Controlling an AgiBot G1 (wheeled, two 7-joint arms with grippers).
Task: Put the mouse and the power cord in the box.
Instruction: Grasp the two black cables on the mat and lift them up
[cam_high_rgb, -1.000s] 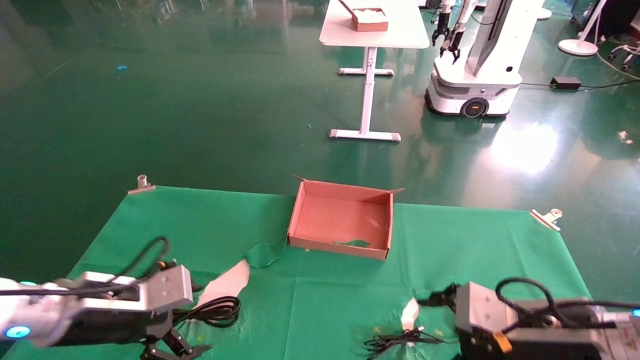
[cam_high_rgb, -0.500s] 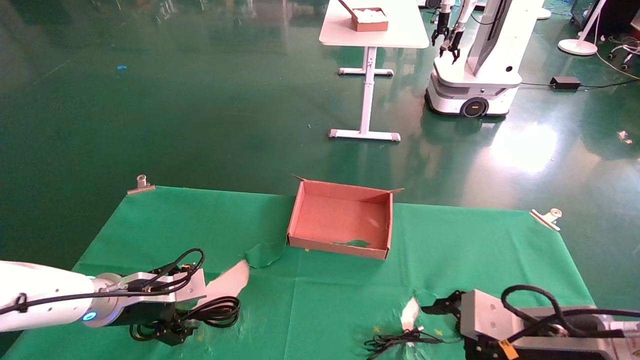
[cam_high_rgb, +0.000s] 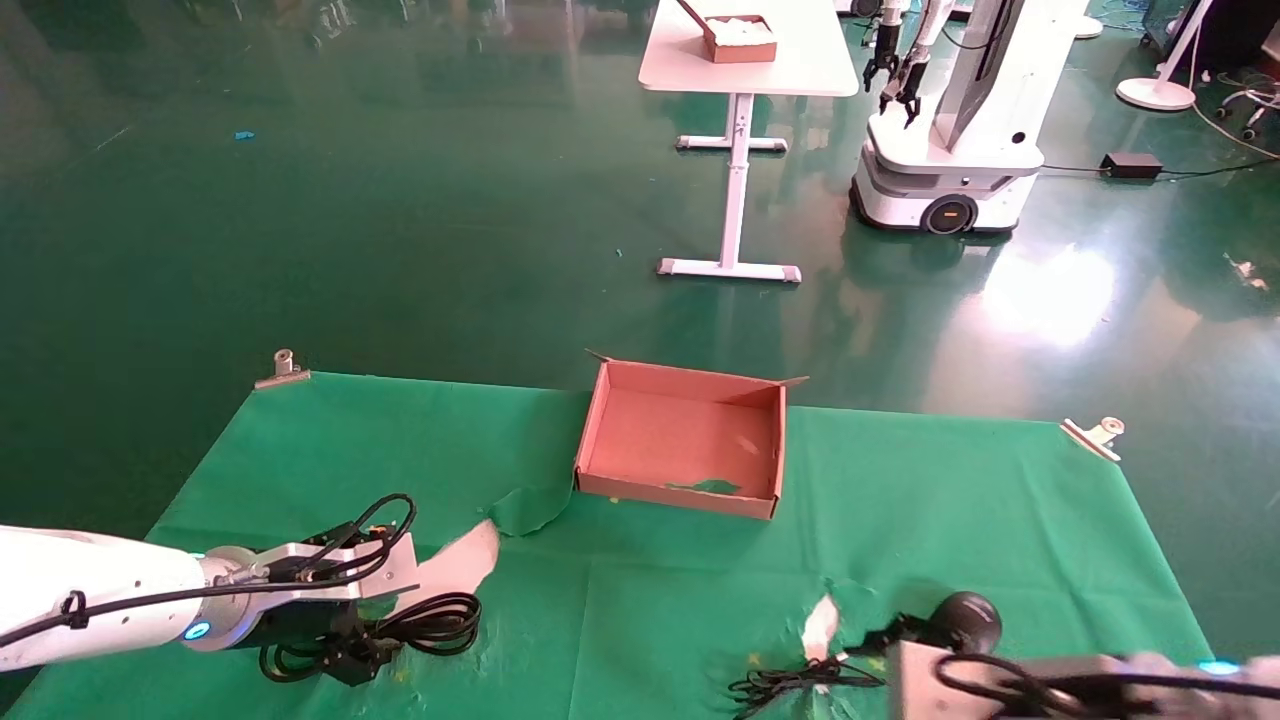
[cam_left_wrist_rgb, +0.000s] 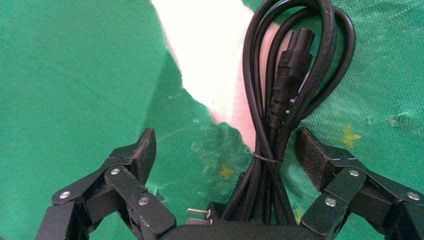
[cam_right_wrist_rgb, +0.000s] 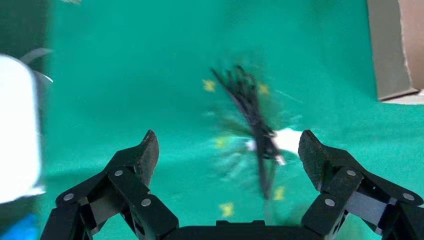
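We're working on a green cloth (cam_high_rgb: 700, 590) spread over a table, torn in a few spots so the white top shows through, with a metal clip at the far left corner (cam_high_rgb: 283, 368) and another at the far right corner (cam_high_rgb: 1093, 436). The box (cam_high_rgb: 683, 438) sits open at the far middle of the cloth with nothing in it. Our left gripper (cam_left_wrist_rgb: 225, 160) is down at the near left, fingers spread wide on either side of the power cord (cam_left_wrist_rgb: 285, 100), which lies bundled in loops on the cloth with a thin tie around it; the pads aren't touching it as far as we can see. Our right gripper (cam_right_wrist_rgb: 227, 155) is at the near right, also wide open and holding nothing, above a small tangle of thin black wire (cam_high_rgb: 800, 680) by a white tear. We can actually make out the mouse itself in the head view. Beyond the table it's a shiny dark green floor (cam_high_rgb: 400, 200), with a white table (cam_high_rgb: 800, 70) carrying a brown box of white stuff (cam_high_rgb: 740, 38) in the far middle, and another white wheeled robot (cam_high_rgb: 950, 130) just right of it.
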